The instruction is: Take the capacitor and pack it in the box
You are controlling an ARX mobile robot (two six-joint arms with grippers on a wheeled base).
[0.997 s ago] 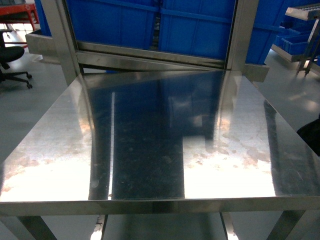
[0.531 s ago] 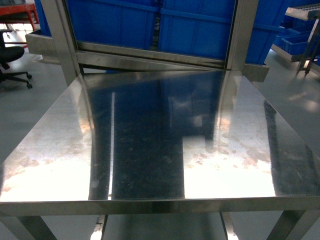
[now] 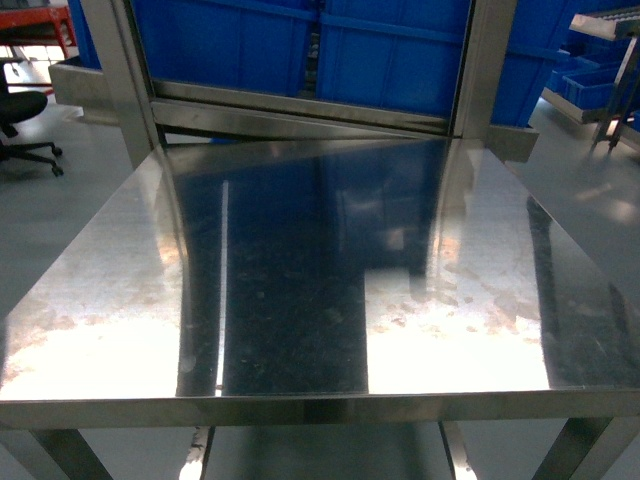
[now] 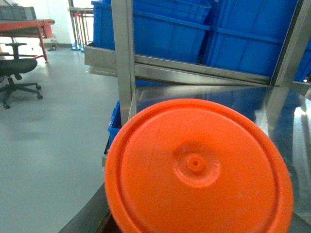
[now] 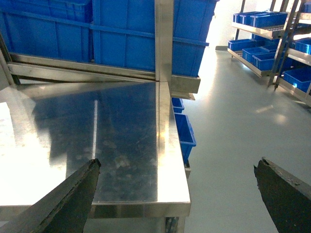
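while blue bins (image 3: 300, 45) back the steel table (image 3: 120, 300), right end effector (image 5: 177, 194) gapes.

Head view: looked forward and slanting down from the robot onto the steel table (image 3: 300, 300), near its front edge, with the blue bins (image 3: 300, 45) on the rack behind.
Left wrist view: sat low at the table's left side, facing the same bins (image 4: 170, 34); a round orange capacitor held in the gripper was very close to the lens and filled the lower frame.
Right wrist view: looked from just behind the right gripper (image 5: 177, 194), its dark fingers (image 5: 68, 199) spread wide, over the table's right front corner (image 5: 141, 145) toward the bins (image 5: 73, 29).
Shared: all three saw the tabletop and the blue bins.
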